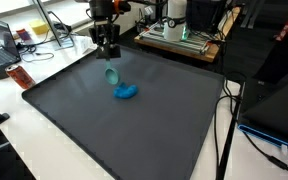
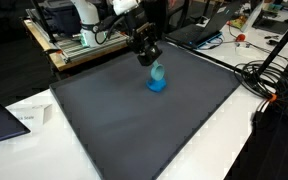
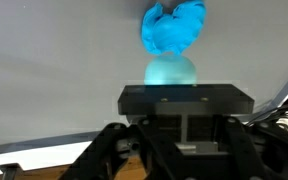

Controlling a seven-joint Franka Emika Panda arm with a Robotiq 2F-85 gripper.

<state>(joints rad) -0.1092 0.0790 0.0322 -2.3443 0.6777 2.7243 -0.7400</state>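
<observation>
Three items, logged view by view.

Exterior view: the end effector (image 1: 109,57) points down at a tilt. Its jaws are drawn together and clamped on the upper part of a pale teal round piece (image 1: 110,74). The piece hangs directly beneath the fingertips, just above the dark grey mat (image 1: 134,130). A blue crumpled lump (image 1: 126,93) lies on the mat, just beside and below the held piece and apparently apart from it. The mat covers most of the white tabletop (image 1: 29,135), probably as a plain working surface.

Exterior view: the end effector (image 2: 151,61) stands over the mat's far half. From this angle the teal piece (image 2: 157,71) sits straight above the blue lump (image 2: 157,87); contact between them cannot be told. The grip at the top probably keeps the piece clear of the mat.

Wrist view: the end effector (image 3: 181,95) enters from below, its fingertips hidden behind its dark body. The teal piece (image 3: 171,70) sits centred immediately ahead of it. The blue lump (image 3: 174,27) lies just beyond, and their edges appear to meet.
</observation>
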